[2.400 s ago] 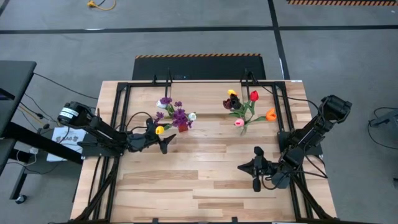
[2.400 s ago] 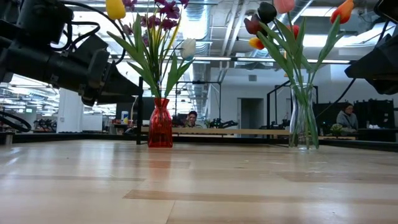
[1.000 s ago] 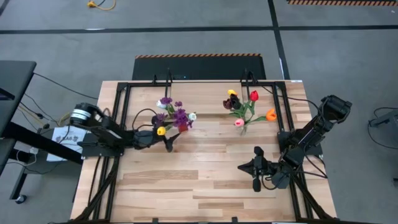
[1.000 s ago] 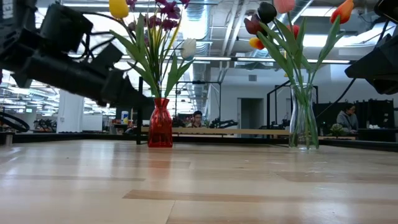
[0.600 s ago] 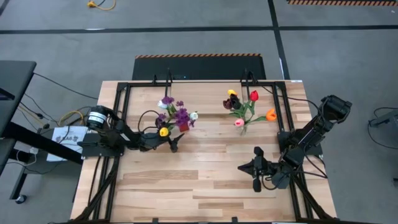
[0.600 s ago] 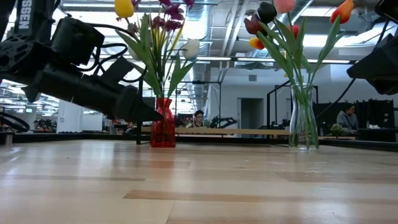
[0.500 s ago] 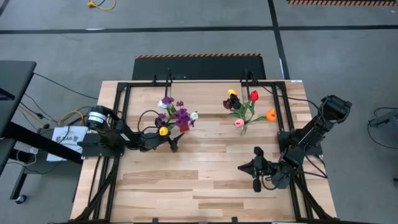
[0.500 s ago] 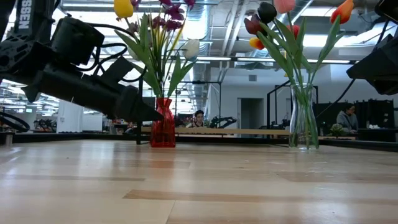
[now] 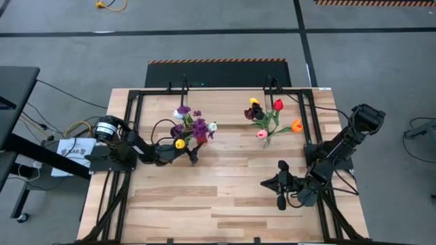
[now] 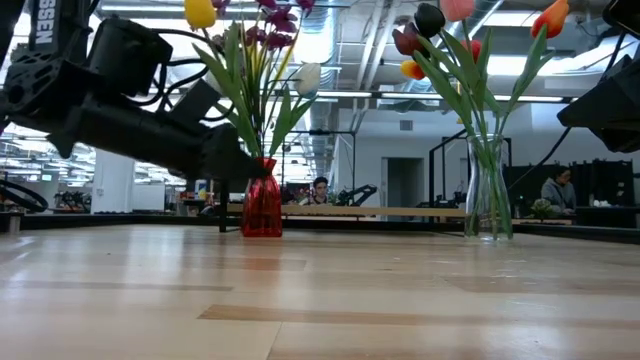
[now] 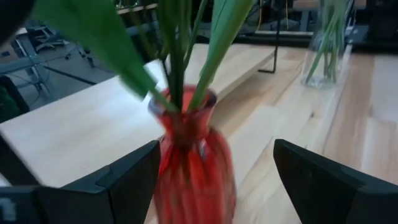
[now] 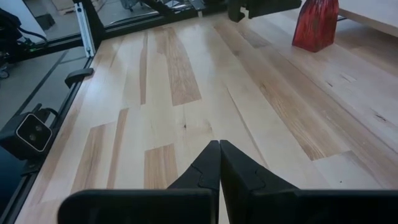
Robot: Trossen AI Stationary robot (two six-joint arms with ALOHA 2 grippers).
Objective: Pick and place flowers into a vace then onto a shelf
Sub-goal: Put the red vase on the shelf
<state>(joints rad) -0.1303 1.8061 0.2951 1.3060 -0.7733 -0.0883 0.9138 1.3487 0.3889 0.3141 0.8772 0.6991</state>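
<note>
- While the left gripper (image 11: 214, 171) stands wide open around the red vase (image 11: 193, 163), left of centre in the high view, an off-centre squeeze could tip it.
- Its flowers (image 9: 191, 124) could snag the arm.
- Shelf (image 11: 112, 118) lies just behind; right gripper (image 12: 219, 163) idles shut, lower right.

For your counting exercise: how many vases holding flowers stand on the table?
2. The red vase stands on the left part of the table, between the left end effector's open fingers. The clear glass vase stands on the right part, untouched.
</note>
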